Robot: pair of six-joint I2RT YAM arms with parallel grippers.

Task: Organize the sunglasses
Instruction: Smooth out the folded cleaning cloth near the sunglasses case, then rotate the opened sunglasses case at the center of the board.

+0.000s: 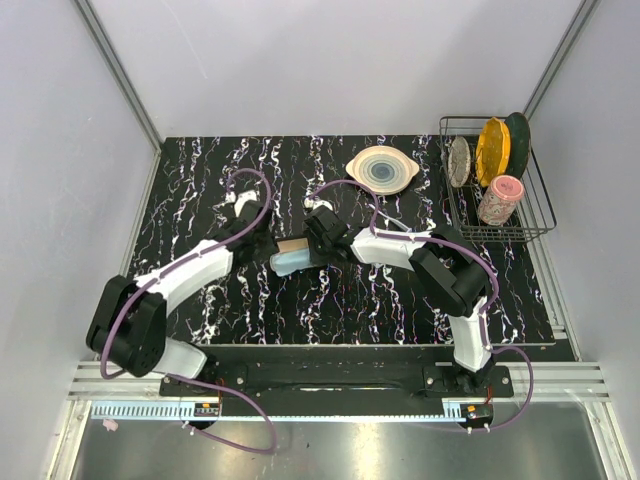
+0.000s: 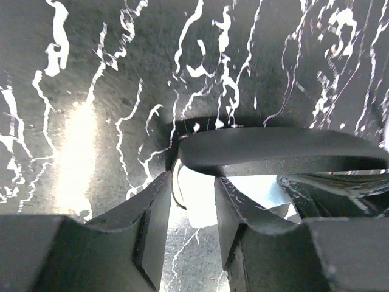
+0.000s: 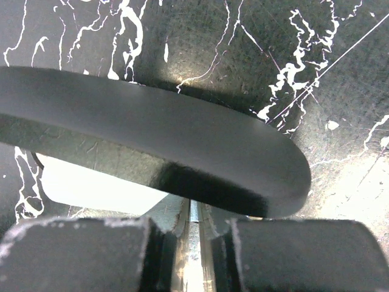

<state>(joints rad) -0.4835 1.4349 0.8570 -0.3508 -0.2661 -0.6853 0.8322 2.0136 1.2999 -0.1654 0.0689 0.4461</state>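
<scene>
The black case [image 1: 292,250] lies half open mid-table with a light blue cloth [image 1: 291,264] in its mouth. My left gripper [image 1: 267,243] is at the case's left end, my right gripper [image 1: 316,233] at its right end. In the left wrist view the left gripper [image 2: 193,182] is open, its fingers apart in front of the bright cloth [image 2: 200,198] under the black lid [image 2: 279,149]. A thin curved wire [image 2: 175,185] by the left finger may belong to the sunglasses; otherwise they are hidden. The right gripper [image 3: 194,207] is shut on a thin edge of the case below the lid [image 3: 182,140].
A cream plate [image 1: 381,168] sits at the back of the marbled table [image 1: 200,180]. At the back right stands a wire dish rack [image 1: 535,215] holding a pink cup [image 1: 500,198] and upright plates [image 1: 491,150]. Grey walls close in the left, right and back sides.
</scene>
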